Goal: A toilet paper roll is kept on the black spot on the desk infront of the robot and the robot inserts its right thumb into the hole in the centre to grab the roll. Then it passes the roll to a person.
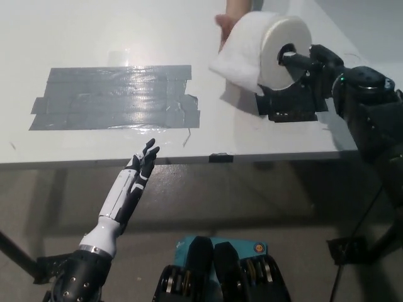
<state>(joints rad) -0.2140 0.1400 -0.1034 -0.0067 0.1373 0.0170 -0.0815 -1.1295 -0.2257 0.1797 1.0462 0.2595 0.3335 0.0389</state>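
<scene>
Your left robot hand rests below the table edge, fingers spread and holding nothing, just under the grey tape patch. Right of that patch, the toilet paper roll hangs above the table, your right robot hand clamped on it, thumb in its core. A person's hand shows just behind the roll.

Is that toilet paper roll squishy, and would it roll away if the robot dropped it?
Probably squishy and light: the toilet paper roll looks thick and soft, hanging on the right robot hand. It's round, so it would likely roll on the table. Its loose end might unwind.
</scene>
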